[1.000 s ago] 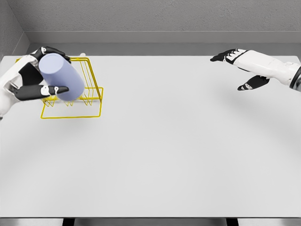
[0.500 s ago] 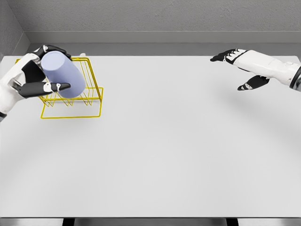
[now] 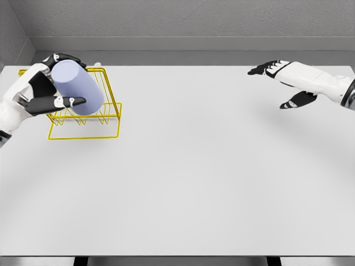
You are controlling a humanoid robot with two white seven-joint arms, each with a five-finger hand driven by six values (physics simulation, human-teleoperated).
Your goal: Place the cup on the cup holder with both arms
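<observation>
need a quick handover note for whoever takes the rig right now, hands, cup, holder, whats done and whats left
Left hand: shut on the lavender cup, held tilted over the yellow wire cup holder at the table's far left.
Right hand: open, holding nothing, raised over the far right of the table.
Done: cup grasped and brought to the holder.
Left: seat the cup in the holder, release it, withdraw the left hand. Whether the cup already touches the wires cannot be told from this view.

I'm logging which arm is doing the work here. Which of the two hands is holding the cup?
The left hand, over the yellow cup holder, grips the lavender cup. The right hand hangs open and empty at the table's far right.
</observation>
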